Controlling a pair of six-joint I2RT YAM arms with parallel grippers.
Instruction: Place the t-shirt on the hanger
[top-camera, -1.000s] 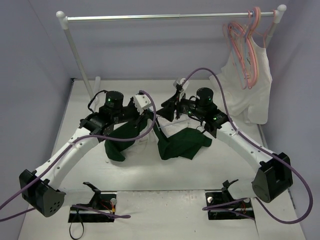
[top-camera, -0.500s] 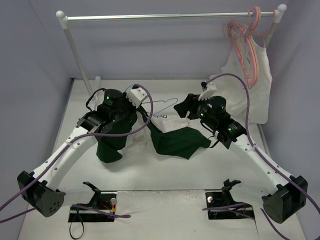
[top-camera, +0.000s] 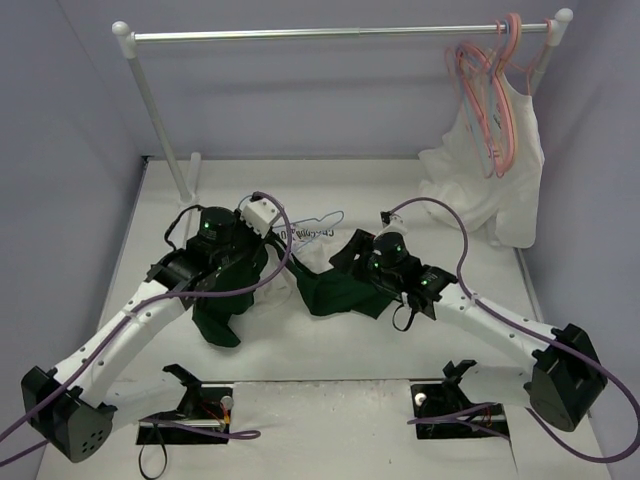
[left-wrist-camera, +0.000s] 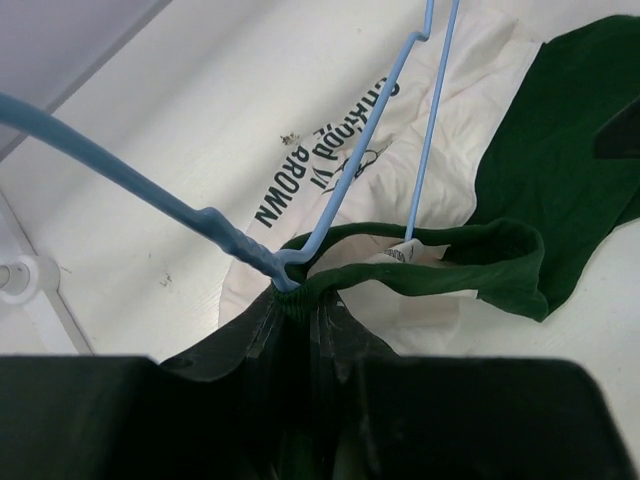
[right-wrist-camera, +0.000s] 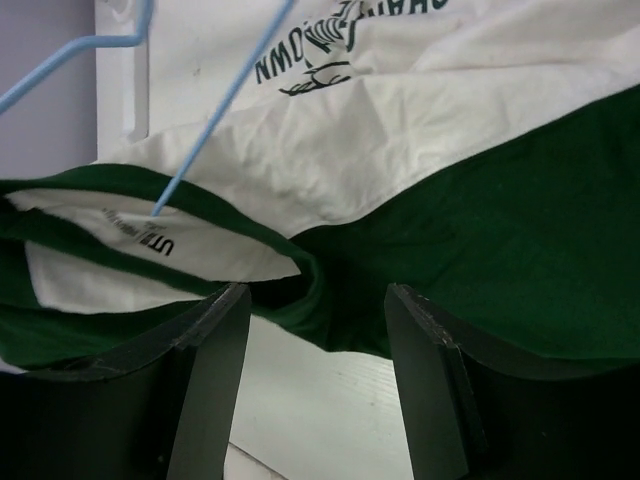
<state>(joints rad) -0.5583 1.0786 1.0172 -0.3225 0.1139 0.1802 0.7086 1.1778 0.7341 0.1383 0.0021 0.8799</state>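
Currently the left gripper (left-wrist-camera: 295, 340) is clamping the t-shirt's (top-camera: 340, 295) bunched green collar, right where the hanger (left-wrist-camera: 100, 160) is entering the neck. The right gripper (right-wrist-camera: 317, 300) is hovering open, with the collar fold lying between its fingers. One t-shirt, one blue hanger. Behind the t-shirt, well apart, a rail (top-camera: 330, 33) is carrying several pink hangers (top-camera: 490, 110) and one white top (top-camera: 500, 190).
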